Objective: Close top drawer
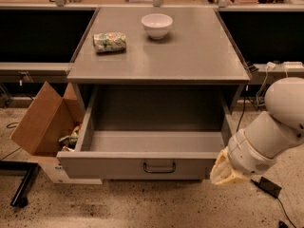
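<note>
- Speckled terrazzo-type floor [142,205] across the bottom of the frame, hard and matt. A small dark block on a cable [269,186] lies at lower right.
- Gripper [227,170] at lower right: cream, rubbery-looking, on a rounded white arm [278,122] of smooth plastic shells. It sits low, right by the right end of the drawer front. Contact cannot be confirmed, and whether the jaws are apart or together cannot be told from this angle.
- Top drawer [109,165] at lower centre, pulled far out of the cabinet. It has a flat grey front panel, probably painted metal or laminate, with square edges.
- Bar handle [159,166]: small and dark, centred on the panel, ungrasped.
- Drawer box: deep and wide, with plain grey walls and floor. Nothing is visible inside.
- Progress, as a judgement: closing has not visibly begun and the whole travel is left. The gripper looks placed for a push on the front, so the next move is likely a straight shove toward the cabinet. An off-centre push at the corner may skew the drawer on its runners.
- Cardboard box [40,122] at centre left: brown corrugated, flaps up, leaning beside the drawer's left side with mixed litter inside.
- Worktop [199,56] in the upper centre: a smooth grey slab, matt.
- Snack packet [109,42]: crinkled foil, green and white print, lying flat.
- White bowl [156,25]: glossy, round, upright, beyond the packet and well apart from it.
- Far bench along the top edge, cluttered. Details are too small to name.
</note>
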`<action>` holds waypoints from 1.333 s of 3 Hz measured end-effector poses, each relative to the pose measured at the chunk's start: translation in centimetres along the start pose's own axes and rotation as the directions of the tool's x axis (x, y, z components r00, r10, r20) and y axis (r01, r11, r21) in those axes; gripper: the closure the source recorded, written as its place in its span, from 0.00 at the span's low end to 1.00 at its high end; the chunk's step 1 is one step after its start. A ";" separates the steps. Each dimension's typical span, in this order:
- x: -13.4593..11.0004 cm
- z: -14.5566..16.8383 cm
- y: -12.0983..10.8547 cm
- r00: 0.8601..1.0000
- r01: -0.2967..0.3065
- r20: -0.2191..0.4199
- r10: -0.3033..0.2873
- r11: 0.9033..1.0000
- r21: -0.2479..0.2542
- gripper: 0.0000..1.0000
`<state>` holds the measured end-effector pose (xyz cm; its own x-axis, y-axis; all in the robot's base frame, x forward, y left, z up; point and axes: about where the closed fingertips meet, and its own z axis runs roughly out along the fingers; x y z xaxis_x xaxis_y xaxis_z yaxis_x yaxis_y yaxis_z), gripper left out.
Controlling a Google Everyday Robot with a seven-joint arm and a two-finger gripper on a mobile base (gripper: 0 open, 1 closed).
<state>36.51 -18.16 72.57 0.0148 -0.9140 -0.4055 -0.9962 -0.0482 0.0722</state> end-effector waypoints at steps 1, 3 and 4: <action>0.9 2.0 -0.3 0.998 0.067 -0.011 -0.067 0.998 0.013 1.00; 3.2 6.0 -2.8 0.981 0.182 -0.074 -0.179 0.982 0.042 1.00; 4.8 6.8 -4.6 0.979 0.185 -0.098 -0.179 0.981 0.058 1.00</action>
<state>40.56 -19.56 64.16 0.2010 -0.9257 -0.3204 -0.9796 -0.1928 -0.0574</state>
